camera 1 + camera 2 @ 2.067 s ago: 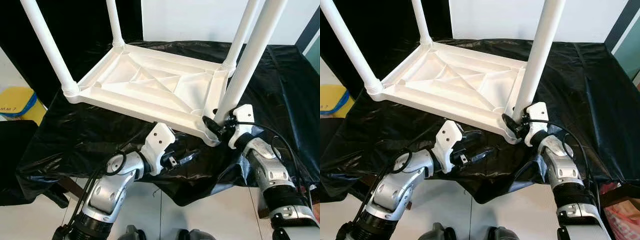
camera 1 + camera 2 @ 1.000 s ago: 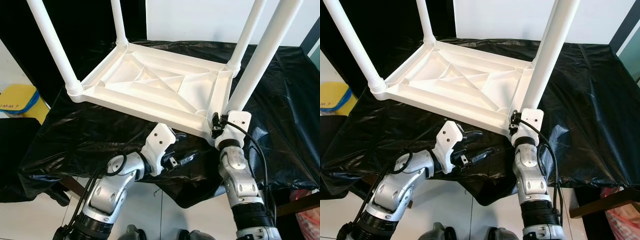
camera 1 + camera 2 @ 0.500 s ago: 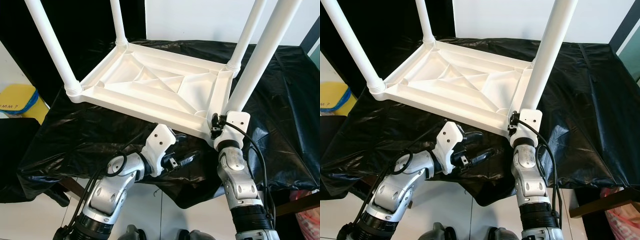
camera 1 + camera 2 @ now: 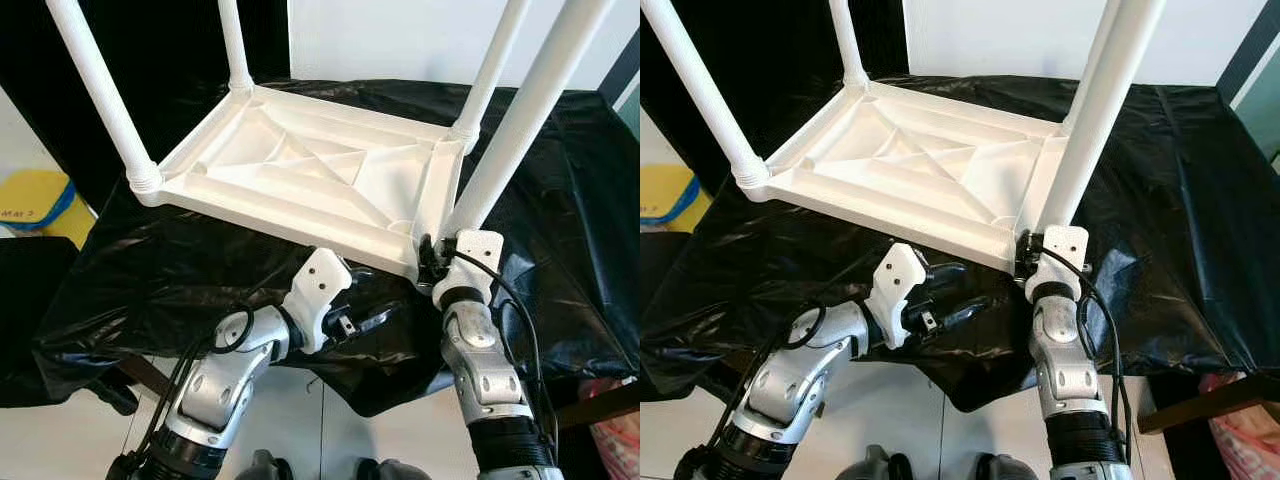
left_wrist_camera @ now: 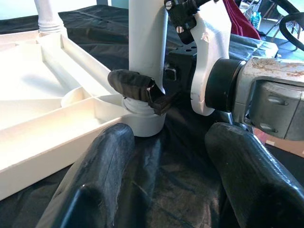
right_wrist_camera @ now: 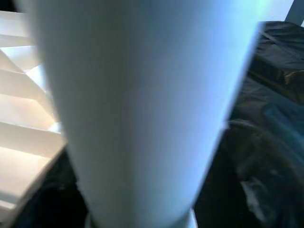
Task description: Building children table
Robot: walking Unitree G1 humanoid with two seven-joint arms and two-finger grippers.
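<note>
hidden or cut off: all four white legs run out of the top of the head views; in the right wrist view the near-right leg point(image 6: 142, 109) is a blurred white column, little else readable.
children table point(image 4: 310, 170): lies upside down on the counter point(image 4: 560, 200), ribbed underside up, a leg in each corner.
right tool point(image 5: 142, 90): clamped round the base of the near-right leg point(image 4: 500, 150) just above its socket; one black finger point(image 5: 135, 85) wraps the front of the leg.
left tool point(image 4: 370, 300): fingers spread wide, empty, low at the counter's front edge, just below the tabletop's near rim, pointing toward the right tool.
around: black plastic sheet point(image 4: 150, 280) drapes the counter; yellow and blue bin point(image 4: 30, 205) on the floor to the left.
</note>
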